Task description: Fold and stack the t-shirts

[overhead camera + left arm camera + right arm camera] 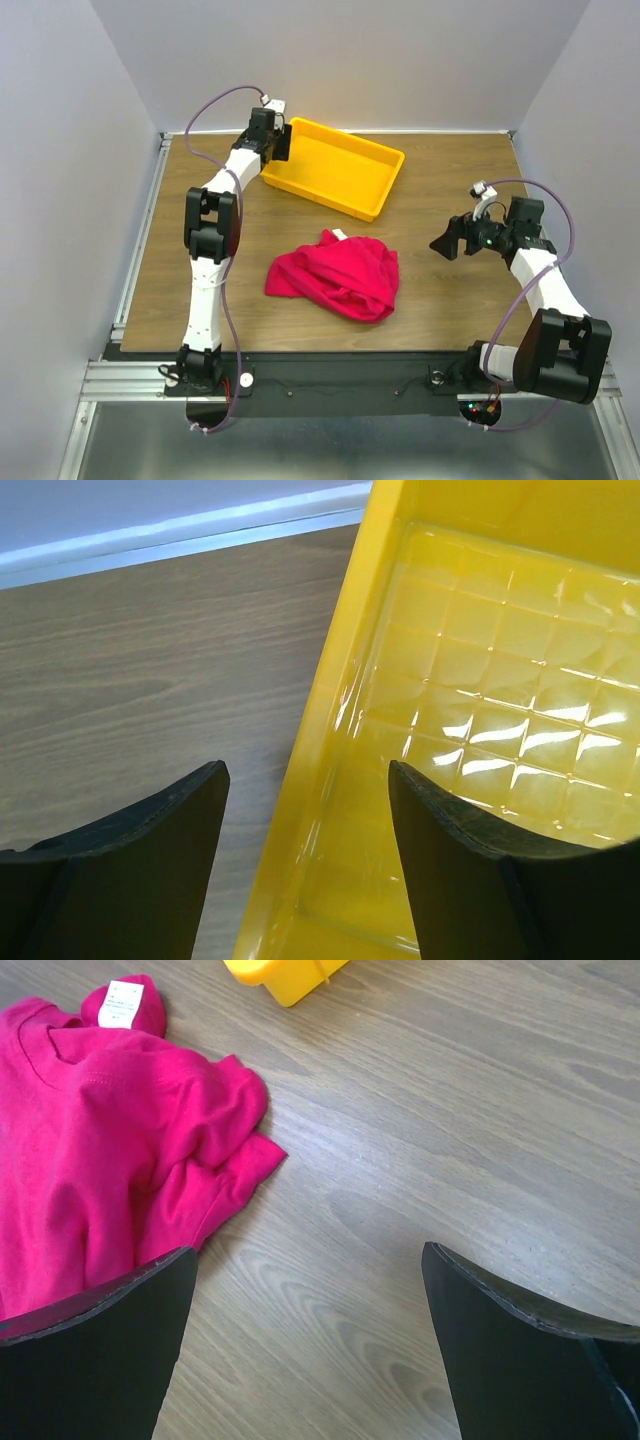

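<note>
A crimson-red t-shirt (335, 275) lies crumpled in a heap on the wooden table, its white neck label (122, 1003) facing up at the far side. My right gripper (443, 243) hovers open over bare wood to the right of the shirt (100, 1150), with nothing between its fingers (310, 1250). My left gripper (280, 145) is at the far left end of the yellow tray (335, 165). Its jaws are open and straddle the tray's left wall (305, 770), one finger over the table and one over the empty tray floor (480, 710), neither touching the wall.
A corner of the yellow tray (285, 975) shows beyond the shirt in the right wrist view. Grey walls close in the table on the left, back and right. A metal rail (140, 240) runs along the table's left edge.
</note>
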`<action>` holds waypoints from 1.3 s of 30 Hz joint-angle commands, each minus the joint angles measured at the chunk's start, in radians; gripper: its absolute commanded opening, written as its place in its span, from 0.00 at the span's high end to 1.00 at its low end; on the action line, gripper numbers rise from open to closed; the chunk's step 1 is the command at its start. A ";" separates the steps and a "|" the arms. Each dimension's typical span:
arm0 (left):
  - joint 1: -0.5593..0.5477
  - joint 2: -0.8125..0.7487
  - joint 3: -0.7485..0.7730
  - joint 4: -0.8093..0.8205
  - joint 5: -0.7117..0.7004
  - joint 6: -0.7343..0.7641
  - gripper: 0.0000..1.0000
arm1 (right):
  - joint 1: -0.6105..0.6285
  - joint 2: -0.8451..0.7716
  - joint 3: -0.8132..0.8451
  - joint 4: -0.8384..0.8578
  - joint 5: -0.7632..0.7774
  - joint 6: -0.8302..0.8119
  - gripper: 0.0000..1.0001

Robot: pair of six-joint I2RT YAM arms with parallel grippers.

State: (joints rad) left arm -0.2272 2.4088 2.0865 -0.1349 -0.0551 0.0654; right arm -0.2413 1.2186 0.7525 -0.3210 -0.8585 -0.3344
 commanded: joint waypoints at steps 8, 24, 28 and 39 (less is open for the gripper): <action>0.008 0.059 0.127 -0.089 0.051 0.080 0.48 | -0.007 -0.008 0.011 0.040 -0.019 -0.003 0.00; 0.025 -0.365 -0.491 0.000 0.011 -0.100 1.00 | -0.013 -0.062 0.015 0.040 -0.037 0.006 0.00; 0.031 -0.588 -0.785 0.061 -0.009 -0.240 1.00 | -0.013 -0.085 0.013 0.040 -0.048 0.012 0.00; 0.219 -0.913 -1.123 -0.049 -0.295 -0.926 1.00 | -0.016 -0.131 0.008 0.040 -0.067 0.024 0.00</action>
State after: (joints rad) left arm -0.0616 1.5784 0.9730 -0.1505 -0.1314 -0.4732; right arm -0.2493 1.1217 0.7528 -0.3210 -0.8986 -0.3180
